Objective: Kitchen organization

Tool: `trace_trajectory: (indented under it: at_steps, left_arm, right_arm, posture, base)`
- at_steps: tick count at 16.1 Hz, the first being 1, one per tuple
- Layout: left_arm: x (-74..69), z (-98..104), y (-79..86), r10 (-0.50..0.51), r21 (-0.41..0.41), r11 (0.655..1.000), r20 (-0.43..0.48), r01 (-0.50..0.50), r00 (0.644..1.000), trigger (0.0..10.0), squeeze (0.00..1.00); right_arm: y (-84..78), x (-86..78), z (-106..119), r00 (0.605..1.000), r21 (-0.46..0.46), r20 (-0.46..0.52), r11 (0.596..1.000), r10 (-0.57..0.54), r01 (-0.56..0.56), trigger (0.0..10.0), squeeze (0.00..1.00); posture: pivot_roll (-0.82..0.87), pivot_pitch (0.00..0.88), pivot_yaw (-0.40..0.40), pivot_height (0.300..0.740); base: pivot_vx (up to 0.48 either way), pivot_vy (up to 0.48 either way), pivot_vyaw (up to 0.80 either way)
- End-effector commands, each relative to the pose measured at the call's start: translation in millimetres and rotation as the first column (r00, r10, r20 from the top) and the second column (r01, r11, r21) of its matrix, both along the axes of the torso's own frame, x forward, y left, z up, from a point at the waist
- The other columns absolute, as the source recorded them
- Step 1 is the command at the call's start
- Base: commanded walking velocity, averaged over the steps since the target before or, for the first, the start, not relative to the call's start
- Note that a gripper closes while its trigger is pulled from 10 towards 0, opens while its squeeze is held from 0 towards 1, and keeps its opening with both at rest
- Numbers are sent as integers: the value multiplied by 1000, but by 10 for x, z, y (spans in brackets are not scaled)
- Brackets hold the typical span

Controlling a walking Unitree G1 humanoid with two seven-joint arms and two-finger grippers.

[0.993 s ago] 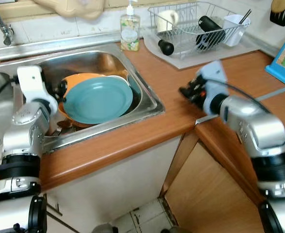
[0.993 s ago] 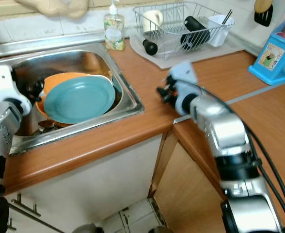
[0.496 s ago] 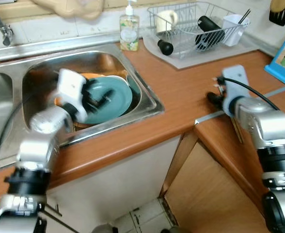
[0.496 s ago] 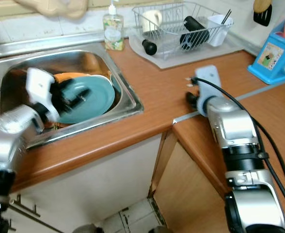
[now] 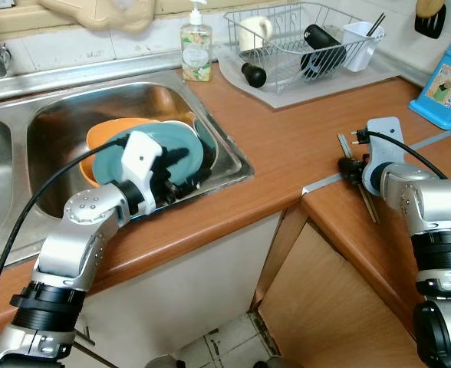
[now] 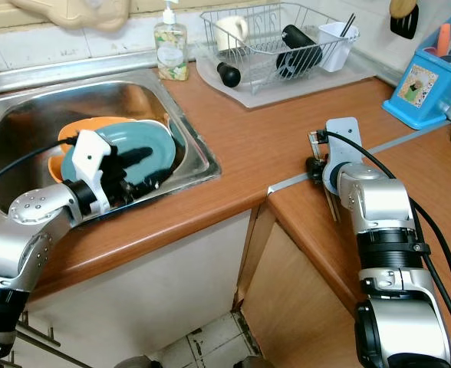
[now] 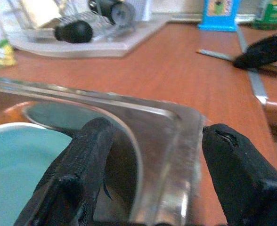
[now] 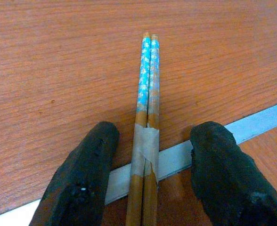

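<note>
Left pincer [image 7: 148, 165] reaches forward with fingers spread; right pincer [image 8: 150, 174] points downward, fingers likewise parted.

Even, bright light falls on the reddish-brown wooden worktop [image 5: 287, 146]. The stainless steel sink basin [image 5: 64, 115] carries soft glare. Head views are sharp; the left wrist view is blurred at its far edges.

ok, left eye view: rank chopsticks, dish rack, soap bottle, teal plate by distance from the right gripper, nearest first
1. chopsticks, on the counter right at the right gripper, across the metal seam strip.
2. dish rack, at the back of the counter, beyond the gripper.
3. teal plate, in the sink on the robot's left.
4. soap bottle, behind the sink; too close to the plate to call.
</note>
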State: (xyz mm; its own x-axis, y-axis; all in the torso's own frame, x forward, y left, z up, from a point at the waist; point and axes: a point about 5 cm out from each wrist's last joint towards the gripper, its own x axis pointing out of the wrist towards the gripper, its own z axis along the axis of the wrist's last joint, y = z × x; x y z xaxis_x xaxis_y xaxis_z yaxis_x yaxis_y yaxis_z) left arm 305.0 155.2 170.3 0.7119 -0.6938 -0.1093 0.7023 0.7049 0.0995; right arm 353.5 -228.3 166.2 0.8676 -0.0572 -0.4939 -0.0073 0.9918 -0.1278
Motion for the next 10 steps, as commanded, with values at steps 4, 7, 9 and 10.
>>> trace_trajectory:
  at_steps: [4, 7, 9, 10]
  left_arm:
    - [-115, -29, -82, -105, 18, 994, -46, 106, 993, 10000, 0]
    - [-165, -61, -120, -139, 17, 990, -75, 140, 987, 10000, 0]
    - [-175, -68, -128, -142, 18, 989, -80, 144, 987, 10000, 0]
    - [-177, -67, -130, -144, 18, 989, -82, 146, 986, 10000, 0]
  right_arm:
    - [20, -56, -170, 996, 38, -91, 999, 12, -9, 1647, 0]
    - [45, -72, -216, 994, 78, -111, 997, 18, -10, 0, 0]
    - [61, -78, -232, 993, 107, -113, 994, 22, -10, 0, 0]
    - [61, -78, -231, 993, 109, -113, 994, 22, -10, 0, 0]
  posture:
    - [-175, 0, 0, 740]
    - [-175, 0, 0, 740]
    - [-176, 0, -1, 740]
    - [-176, 0, -1, 740]
  base:
    - [0, 0, 0]
    - [0, 0, 0]
    - [0, 0, 0]
    - [0, 0, 0]
